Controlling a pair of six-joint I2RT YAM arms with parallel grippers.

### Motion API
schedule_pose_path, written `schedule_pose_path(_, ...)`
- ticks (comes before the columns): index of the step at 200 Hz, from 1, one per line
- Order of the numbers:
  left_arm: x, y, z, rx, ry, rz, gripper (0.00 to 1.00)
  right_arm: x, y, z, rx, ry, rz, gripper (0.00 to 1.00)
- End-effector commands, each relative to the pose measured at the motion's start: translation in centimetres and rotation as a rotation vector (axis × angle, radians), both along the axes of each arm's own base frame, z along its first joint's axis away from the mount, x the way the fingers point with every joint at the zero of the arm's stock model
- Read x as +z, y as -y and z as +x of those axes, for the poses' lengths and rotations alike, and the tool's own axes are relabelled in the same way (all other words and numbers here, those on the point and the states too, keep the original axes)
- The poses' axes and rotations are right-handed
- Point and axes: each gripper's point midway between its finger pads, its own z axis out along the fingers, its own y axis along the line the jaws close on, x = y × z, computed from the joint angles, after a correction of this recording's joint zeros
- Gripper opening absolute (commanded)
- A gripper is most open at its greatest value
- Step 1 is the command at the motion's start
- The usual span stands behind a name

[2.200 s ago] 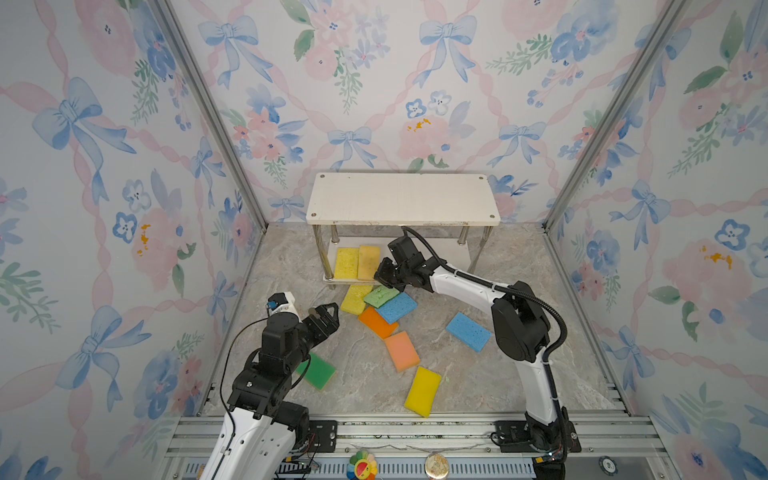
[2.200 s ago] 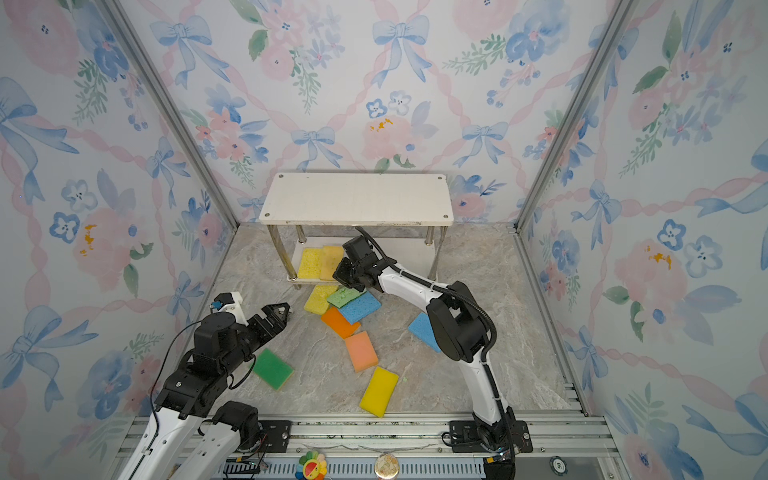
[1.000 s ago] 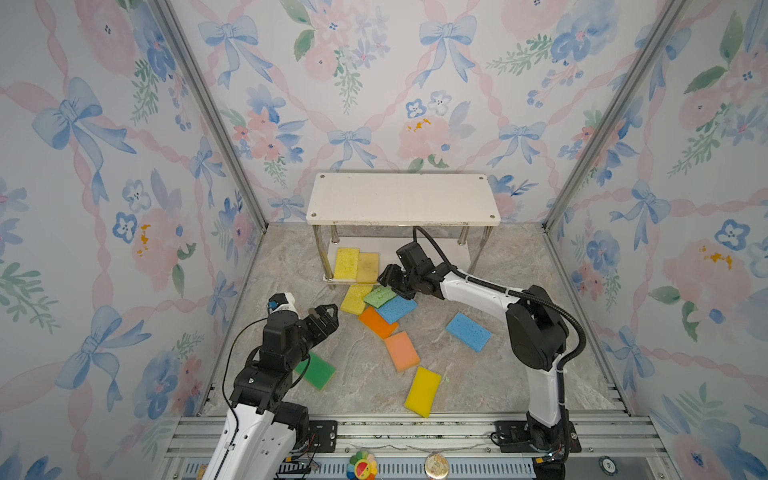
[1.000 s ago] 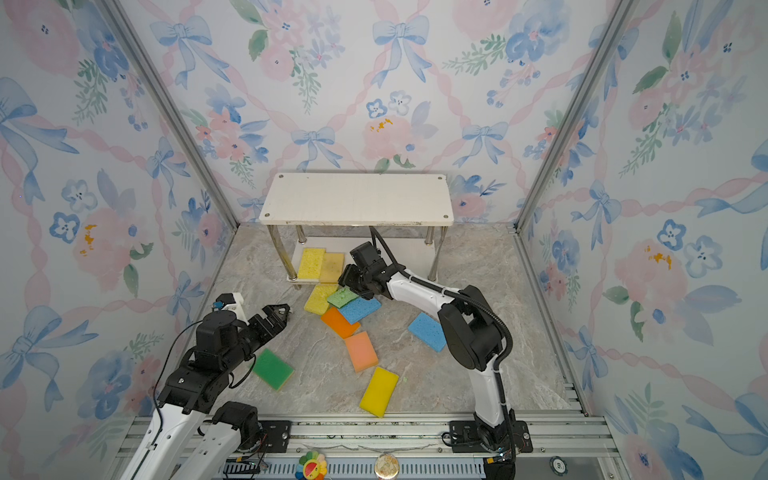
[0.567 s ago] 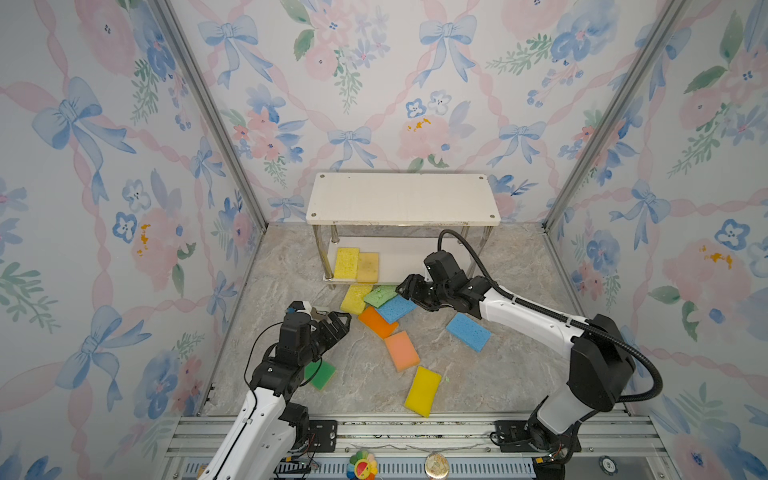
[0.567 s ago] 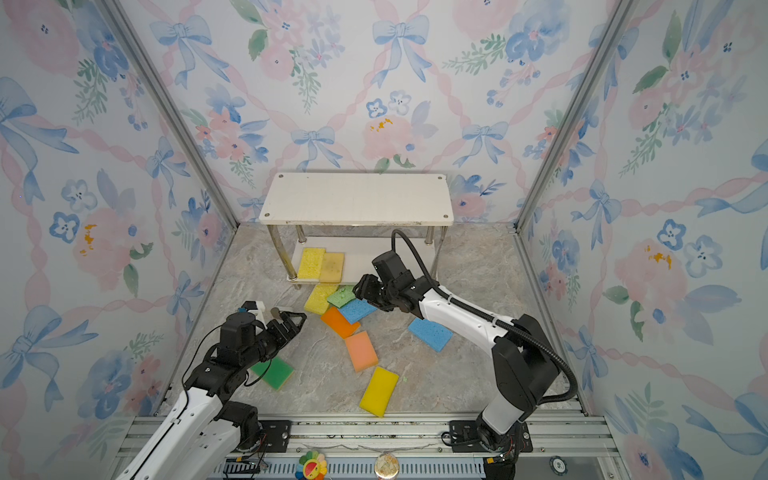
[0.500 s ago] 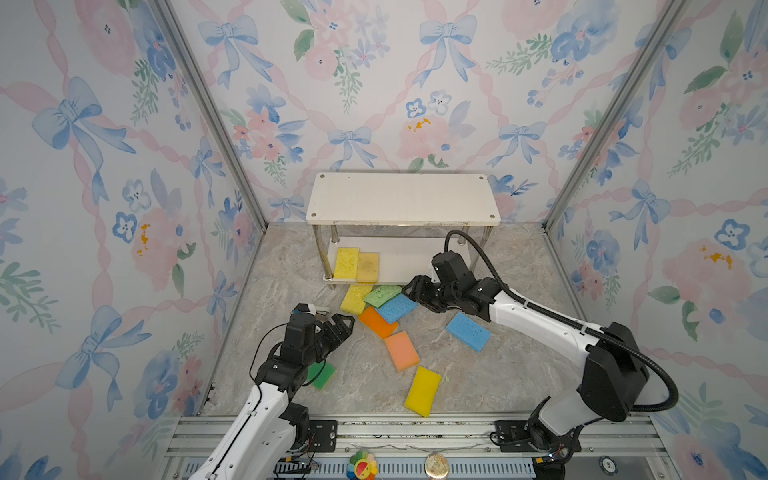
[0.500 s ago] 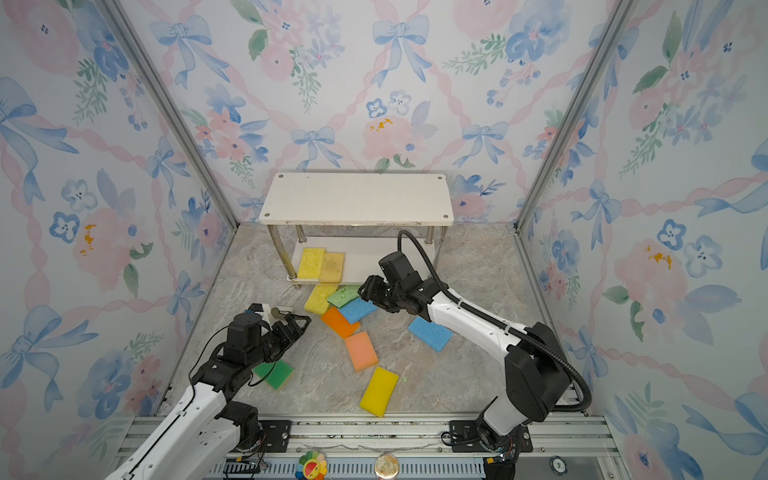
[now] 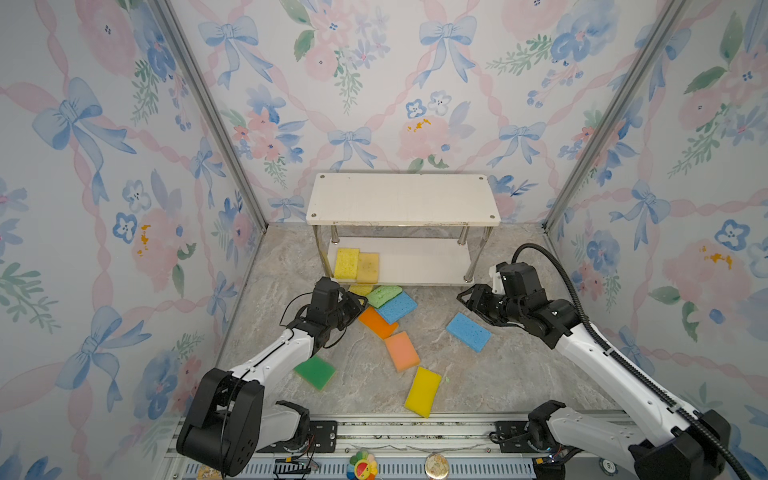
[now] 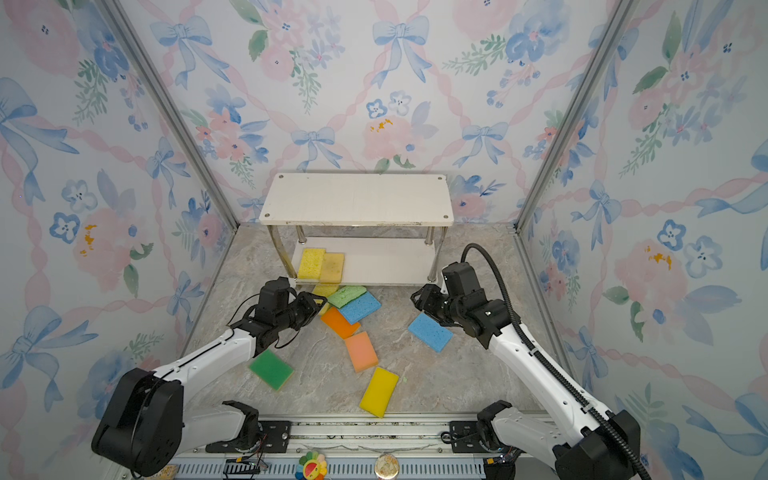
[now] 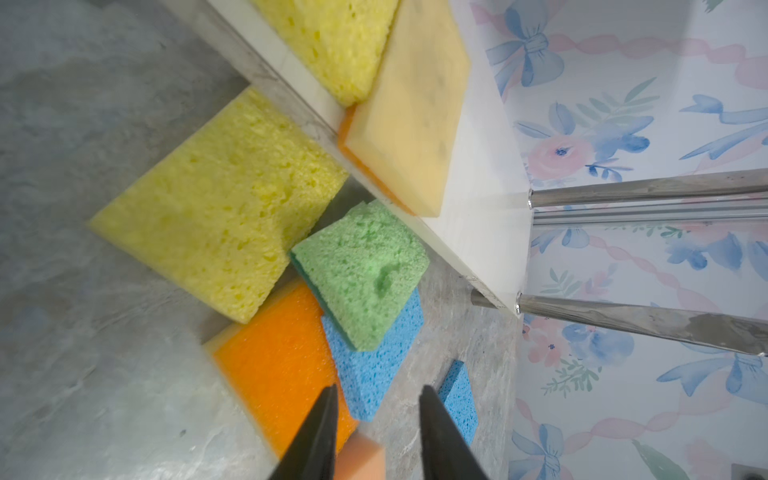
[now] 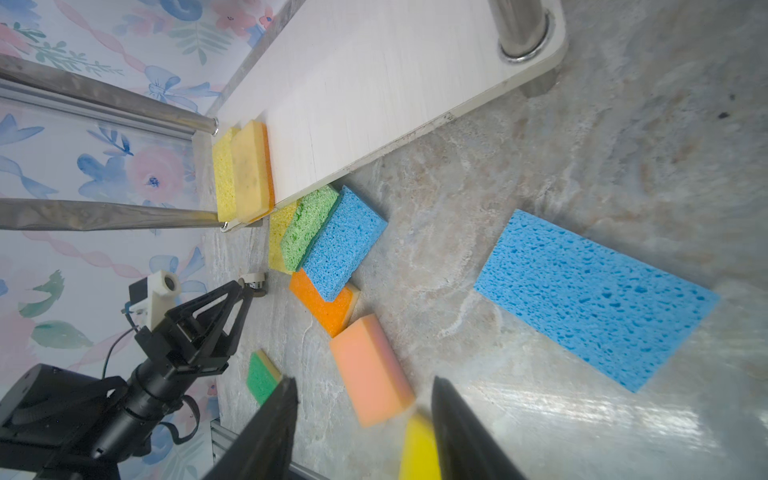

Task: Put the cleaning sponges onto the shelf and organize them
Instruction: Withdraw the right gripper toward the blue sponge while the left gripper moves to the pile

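The shelf stands at the back, with a yellow sponge and a tan-yellow sponge on its lower board. In front of it lies a pile: a yellow sponge, a light green one, a blue one and an orange one. Peach, blue, dark green and yellow sponges lie apart. My left gripper hovers at the pile's left edge, jaws narrowly open and empty. My right gripper is open and empty, near the shelf's right front post.
Floral walls close in on three sides. A metal rail runs along the front edge, with small round objects below it. The shelf's shiny front left post stands just behind the left gripper.
The left arm reached forward from beside the dark green sponge to the pile, and its jaws narrowed. The right arm drew back from the pile to the right.
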Motion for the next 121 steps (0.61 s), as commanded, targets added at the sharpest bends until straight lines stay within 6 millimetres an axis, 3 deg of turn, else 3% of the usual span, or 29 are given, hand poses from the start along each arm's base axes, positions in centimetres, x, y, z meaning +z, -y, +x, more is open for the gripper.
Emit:
schedule_pose_path(1, 0.7, 0.7, 1.9, -0.025, 0.046, 0.003, 0.07, -1.1, 1.4, -1.3, -0.002, -0.036, -0.028, 0.54)
schedule_pose_path(7, 1.5, 1.0, 2.7, -0.030, 0.061, -0.003, 0.00, -1.1, 1.7, -1.2, -0.011, -0.035, -0.023, 0.54)
schedule_pose_path(41, -0.4, 1.2, 3.6, -0.040, 0.020, 0.026, 0.00, -0.8, 2.7, -0.8, -0.029, -0.030, -0.018, 0.53)
schedule_pose_path(121, -2.0, 1.6, 5.9, -0.054, -0.005, 0.055, 0.00, -1.4, 4.5, -0.3, -0.077, -0.052, -0.026, 0.53)
